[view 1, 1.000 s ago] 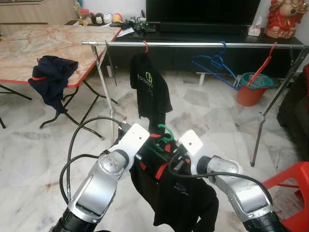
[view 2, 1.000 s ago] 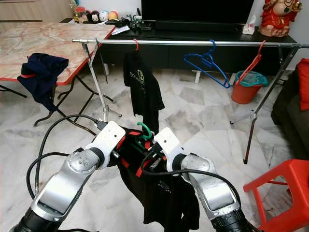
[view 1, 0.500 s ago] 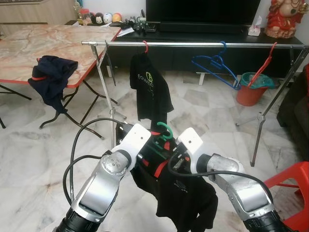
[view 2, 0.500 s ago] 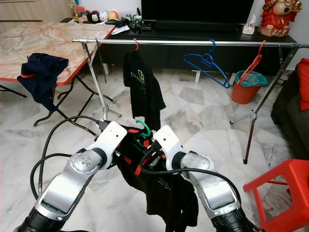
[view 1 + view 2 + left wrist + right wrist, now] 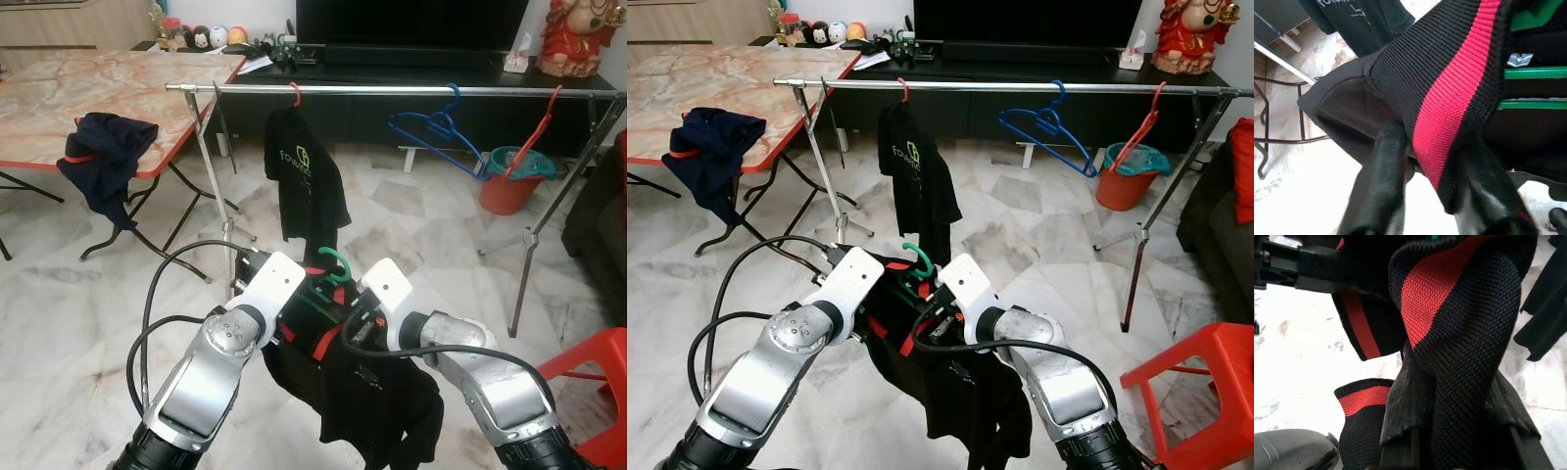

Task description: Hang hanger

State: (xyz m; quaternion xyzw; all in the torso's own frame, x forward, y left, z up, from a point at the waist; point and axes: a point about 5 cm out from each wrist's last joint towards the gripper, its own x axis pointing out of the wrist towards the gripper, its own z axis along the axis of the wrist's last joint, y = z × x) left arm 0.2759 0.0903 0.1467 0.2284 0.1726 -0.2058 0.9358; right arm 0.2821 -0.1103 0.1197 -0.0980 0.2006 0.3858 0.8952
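Green hanger (image 5: 333,266) with black shirt (image 5: 362,392) on it held up low between both arms, well short of clothes rail (image 5: 392,90). Left gripper (image 5: 1425,166) pinched on red-striped collar (image 5: 1449,103) beside hanger bars. Right gripper (image 5: 1459,431) clamped on same knit collar, other side. Rail already carrying black tee (image 5: 304,176), blue hanger (image 5: 436,127), red hanger (image 5: 534,127). Dark cloth (image 5: 103,157) draped over surface (image 5: 78,88) edge, far left.

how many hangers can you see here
4. A red hanger carrying a black shirt and a blue hanger are on the rail; another red hanger leans at its right end; a green hanger is between both tools. More may be hidden.
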